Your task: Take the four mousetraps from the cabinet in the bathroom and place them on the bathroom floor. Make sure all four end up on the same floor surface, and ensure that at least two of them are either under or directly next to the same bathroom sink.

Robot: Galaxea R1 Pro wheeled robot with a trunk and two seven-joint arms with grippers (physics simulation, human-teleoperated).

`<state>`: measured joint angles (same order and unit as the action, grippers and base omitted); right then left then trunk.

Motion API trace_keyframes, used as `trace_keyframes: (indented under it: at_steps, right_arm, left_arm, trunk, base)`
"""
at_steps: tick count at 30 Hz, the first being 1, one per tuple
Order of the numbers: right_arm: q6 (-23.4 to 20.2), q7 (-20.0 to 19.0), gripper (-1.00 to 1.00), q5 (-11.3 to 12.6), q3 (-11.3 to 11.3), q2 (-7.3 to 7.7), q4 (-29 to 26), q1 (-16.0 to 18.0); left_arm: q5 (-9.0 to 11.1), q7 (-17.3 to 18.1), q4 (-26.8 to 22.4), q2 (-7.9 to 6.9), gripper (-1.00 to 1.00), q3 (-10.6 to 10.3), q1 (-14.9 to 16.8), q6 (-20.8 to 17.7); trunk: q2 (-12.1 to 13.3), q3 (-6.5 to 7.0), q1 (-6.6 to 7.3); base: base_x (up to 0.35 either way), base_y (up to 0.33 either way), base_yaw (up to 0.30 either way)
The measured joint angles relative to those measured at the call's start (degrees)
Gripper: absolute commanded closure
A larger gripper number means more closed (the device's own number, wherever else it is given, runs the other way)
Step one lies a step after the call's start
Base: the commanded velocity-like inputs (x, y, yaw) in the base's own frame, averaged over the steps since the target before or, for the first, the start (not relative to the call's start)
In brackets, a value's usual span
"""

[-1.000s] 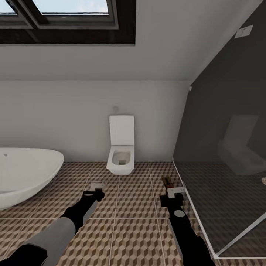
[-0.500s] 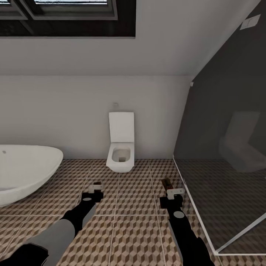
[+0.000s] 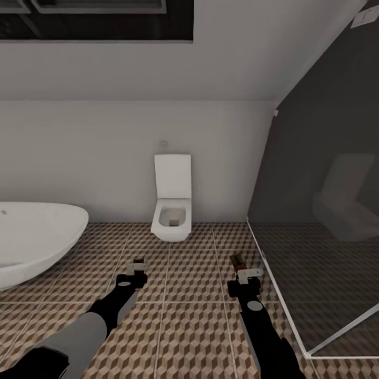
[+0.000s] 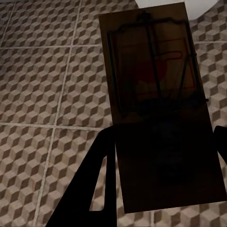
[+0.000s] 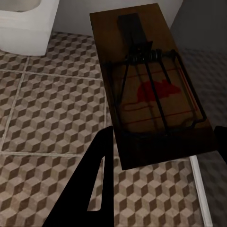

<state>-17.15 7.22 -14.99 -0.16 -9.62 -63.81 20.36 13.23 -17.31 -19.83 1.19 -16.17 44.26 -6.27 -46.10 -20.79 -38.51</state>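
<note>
Mousetraps: brown board, dark wire, red mark; left jaws (image 3: pixel 138 267) grip one (image 4: pixel 158 104), right jaws (image 3: pixel 247 273) another (image 5: pixel 149 85).

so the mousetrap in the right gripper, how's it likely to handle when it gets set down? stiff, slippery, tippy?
The mousetrap looks like a flat rigid board, so probably stiff and light, no flop. The right gripper holds it by one end with most of it jutting out, so it may pivot if bumped. Laid flat on the bathroom floor it likely won't roll or tip; the raised wire could snag.

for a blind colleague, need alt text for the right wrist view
A brown wooden mousetrap with dark wire and a red mouse mark is held in the right gripper, above the cube-patterned bathroom floor.
</note>
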Motion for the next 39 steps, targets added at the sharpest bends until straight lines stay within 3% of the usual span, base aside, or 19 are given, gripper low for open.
trace_keyframes:
  at_steps: [39]
  right_arm:
    - [0.02,0.01,1.00,0.00,0.00,-0.02,0.17,0.00]
  left_arm:
    - [0.00,0.01,0.09,0.09,1.00,0.00,0.01,0.00]
  trunk:
    - [-15.66,-10.59,-8.57]
  base:
    - [0.000,0.000,0.000]
